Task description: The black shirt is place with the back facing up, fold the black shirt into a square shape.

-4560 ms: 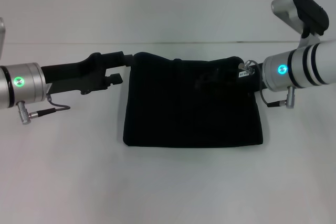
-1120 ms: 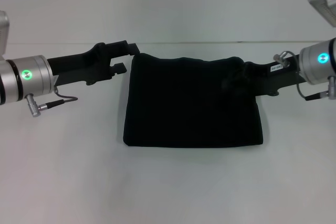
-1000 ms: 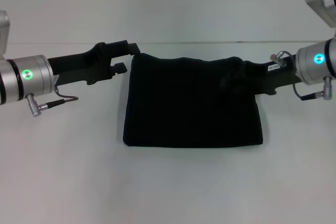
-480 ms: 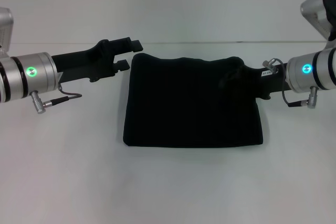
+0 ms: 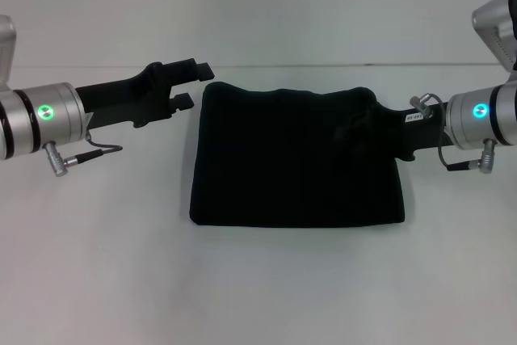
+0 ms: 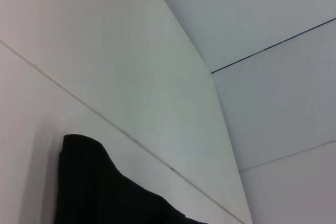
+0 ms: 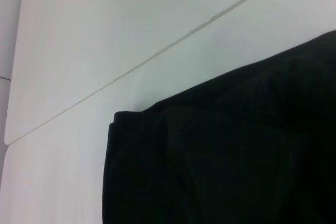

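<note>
At frame centre the black shirt (image 5: pixel 296 157) lies square — I'd lift my spread left hand (image 5: pixel 196 84) clear, and my right hand (image 5: pixel 386 129), grip unreadable, straight off without dragging cloth.

black shirt (image 5: pixel 297 159) plain black, seemingly unpatterned; table (image 5: pixel 258 288) white

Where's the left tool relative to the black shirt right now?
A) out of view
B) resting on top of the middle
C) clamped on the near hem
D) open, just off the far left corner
D: the left tool is open beside the black shirt's far left corner.
</note>
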`<state>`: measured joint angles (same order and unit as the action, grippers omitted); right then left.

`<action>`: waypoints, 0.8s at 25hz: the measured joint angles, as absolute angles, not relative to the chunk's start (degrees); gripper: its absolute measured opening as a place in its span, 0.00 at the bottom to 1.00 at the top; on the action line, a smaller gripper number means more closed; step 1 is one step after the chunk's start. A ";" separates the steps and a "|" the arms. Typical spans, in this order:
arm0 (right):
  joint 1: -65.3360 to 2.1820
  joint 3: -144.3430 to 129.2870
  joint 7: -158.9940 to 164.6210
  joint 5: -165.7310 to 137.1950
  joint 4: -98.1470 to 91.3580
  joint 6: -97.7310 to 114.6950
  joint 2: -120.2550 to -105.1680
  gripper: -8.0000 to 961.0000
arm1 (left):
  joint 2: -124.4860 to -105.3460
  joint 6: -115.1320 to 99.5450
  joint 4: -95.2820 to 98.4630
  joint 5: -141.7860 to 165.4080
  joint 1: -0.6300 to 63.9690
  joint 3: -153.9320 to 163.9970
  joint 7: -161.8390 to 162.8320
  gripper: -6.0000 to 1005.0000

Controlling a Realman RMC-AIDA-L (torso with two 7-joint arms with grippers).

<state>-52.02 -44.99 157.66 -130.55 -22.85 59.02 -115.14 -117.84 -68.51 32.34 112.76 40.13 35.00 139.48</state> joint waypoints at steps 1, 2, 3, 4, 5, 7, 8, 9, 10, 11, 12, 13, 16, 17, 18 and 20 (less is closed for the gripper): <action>-52.02 -44.99 157.66 -130.52 -22.82 59.05 -115.19 0.41 | -117.85 -68.49 32.34 112.76 40.16 35.03 139.48 0.73; -52.03 -45.02 157.66 -130.51 -22.80 59.06 -115.25 0.41 | -117.86 -68.47 32.34 112.76 40.20 35.08 139.48 0.73; -52.06 -45.12 157.66 -130.51 -22.78 58.95 -115.35 0.41 | -117.86 -68.46 32.34 112.76 40.25 35.12 139.48 0.73; -52.09 -45.13 157.66 -130.50 -22.77 58.64 -115.41 0.41 | -117.86 -68.46 32.34 112.76 40.29 35.14 139.48 0.73; -52.13 -45.11 157.66 -130.48 -22.75 58.39 -115.47 0.41 | -117.86 -68.46 32.34 112.76 40.32 35.16 139.48 0.73; -52.14 -44.80 157.66 -130.44 -22.70 57.96 -115.64 0.41 | -117.86 -68.46 32.34 112.76 40.36 35.11 139.48 0.73; -52.13 -44.69 157.66 -130.43 -22.68 57.86 -115.73 0.41 | -117.86 -68.46 32.34 112.76 40.38 35.07 139.48 0.73; -52.11 -44.65 157.67 -130.42 -22.58 57.83 -115.83 0.41 | -117.88 -68.46 32.34 112.76 40.38 35.04 139.48 0.73; -52.10 -44.63 157.67 -130.41 -22.43 57.87 -115.90 0.41 | -117.91 -68.46 32.34 112.76 40.38 35.02 139.48 0.73; -52.10 -44.61 157.67 -130.40 -22.27 58.13 -115.97 0.41 | -117.94 -68.46 32.34 112.76 40.34 35.02 139.48 0.73; -52.10 -44.59 157.67 -130.38 -22.09 58.45 -116.04 0.41 | -117.95 -68.46 32.34 112.76 40.31 35.02 139.48 0.73; -52.10 -44.57 157.67 -130.36 -21.98 58.70 -116.10 0.41 | -117.95 -68.45 32.34 112.76 40.28 35.01 139.48 0.73; -52.02 -44.39 157.67 -130.28 -21.96 59.47 -116.28 0.41 | -117.95 -68.39 32.34 112.73 40.30 34.99 139.48 0.73; -52.02 -44.32 157.67 -130.26 -21.96 59.93 -116.28 0.41 | -117.95 -68.38 32.34 112.72 40.33 34.98 139.48 0.73; -52.01 -44.29 157.67 -130.24 -21.99 60.32 -116.28 0.41 | -117.95 -68.37 32.34 112.71 40.38 34.98 139.48 0.73; -51.97 -44.29 157.67 -130.19 -22.19 60.21 -116.33 0.41 | -117.95 -68.29 32.34 112.70 40.46 34.98 139.48 0.73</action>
